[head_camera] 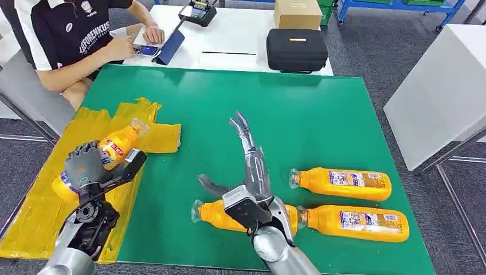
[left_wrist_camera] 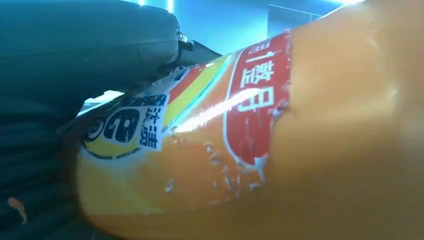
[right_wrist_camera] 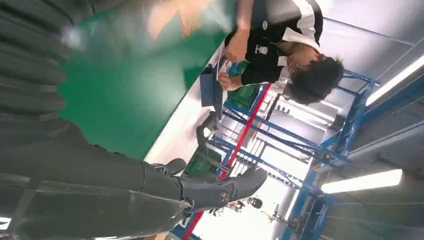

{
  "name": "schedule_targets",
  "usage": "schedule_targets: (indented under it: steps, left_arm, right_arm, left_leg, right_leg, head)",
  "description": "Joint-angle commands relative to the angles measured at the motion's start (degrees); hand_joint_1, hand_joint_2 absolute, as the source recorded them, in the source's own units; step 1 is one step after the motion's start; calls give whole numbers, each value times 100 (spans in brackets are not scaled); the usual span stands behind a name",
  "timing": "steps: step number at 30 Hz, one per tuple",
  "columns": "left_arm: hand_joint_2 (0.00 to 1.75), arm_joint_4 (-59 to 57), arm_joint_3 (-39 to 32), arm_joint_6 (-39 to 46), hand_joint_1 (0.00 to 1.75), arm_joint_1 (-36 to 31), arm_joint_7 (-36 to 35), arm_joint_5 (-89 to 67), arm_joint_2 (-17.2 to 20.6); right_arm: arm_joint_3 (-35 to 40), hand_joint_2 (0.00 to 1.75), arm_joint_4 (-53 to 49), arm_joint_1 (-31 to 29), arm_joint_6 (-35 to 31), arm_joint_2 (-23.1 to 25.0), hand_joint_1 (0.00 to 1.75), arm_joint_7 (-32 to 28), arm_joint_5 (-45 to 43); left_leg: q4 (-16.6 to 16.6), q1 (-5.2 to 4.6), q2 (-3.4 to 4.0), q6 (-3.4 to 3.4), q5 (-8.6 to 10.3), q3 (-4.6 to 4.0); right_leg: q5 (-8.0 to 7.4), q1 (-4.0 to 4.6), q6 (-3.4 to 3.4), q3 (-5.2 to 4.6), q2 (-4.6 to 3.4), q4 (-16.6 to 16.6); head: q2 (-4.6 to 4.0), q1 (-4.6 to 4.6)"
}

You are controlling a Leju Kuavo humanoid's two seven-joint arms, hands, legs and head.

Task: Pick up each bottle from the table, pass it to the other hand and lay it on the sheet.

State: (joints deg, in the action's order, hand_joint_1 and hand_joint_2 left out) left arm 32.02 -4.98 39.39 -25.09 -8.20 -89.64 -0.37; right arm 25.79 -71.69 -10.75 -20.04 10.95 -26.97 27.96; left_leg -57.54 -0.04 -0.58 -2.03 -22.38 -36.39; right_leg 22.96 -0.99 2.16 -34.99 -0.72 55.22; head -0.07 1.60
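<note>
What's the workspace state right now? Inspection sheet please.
Surface: green table top.
Job's things: yellow sheet at the left edge; one orange bottle held over it; three bottles lying on the green: far right, near right, near middle.
Clutter: nothing seen.
Hands: left hand grips the held bottle; right hand open, fingers extended, above the middle bottle.
Cables: nothing seen.
Surroundings: seated person, black case, cardboard box on white table.

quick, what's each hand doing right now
Left hand: holding an orange bottle over the yellow sheet.
Right hand: open, fingers spread, holding nothing, above another bottle.
</note>
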Motion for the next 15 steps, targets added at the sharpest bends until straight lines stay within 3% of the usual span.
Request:
schedule_targets:
  steps: [1, 4, 9, 15]
  left_arm:
    - [175, -1277, 983, 61, 175, -495, -1265, -36, 610]
    - [175, -1551, 1147, 24, 175, -545, -988, -36, 659]
    - [175, -1802, 2765, -20, 175, -572, -897, -36, 894]
    - [175, -1900, 3220, 21, 175, -505, -602, -36, 1032]
  right_arm:
    - [154, 175, 321, -298, 59, -134, 0, -62, -103]
    - [152, 175, 392, -277, 34, -163, 0, -84, -134]
    - [214, 175, 645, -377, 59, -189, 0, -209, -238]
    - [217, 175, 715, -332, 123, -169, 0, -255, -265]
  left_leg:
    - [2, 2, 8, 8, -9, 19]
    - [3, 3, 13, 13, -14, 30]
    - [1, 8, -2, 17, -15, 36]
    - [2, 9, 9, 20, -21, 48]
  right_leg:
    - [6, 4, -8, 17, -2, -1]
    - [11, 5, -12, 27, -4, -1]
    - [19, 8, -14, 34, 10, -1]
    - [22, 8, -17, 46, 0, -2]
  head:
    - [0, 0]
    - [0, 0]
    - [0, 0]
    - [0, 0]
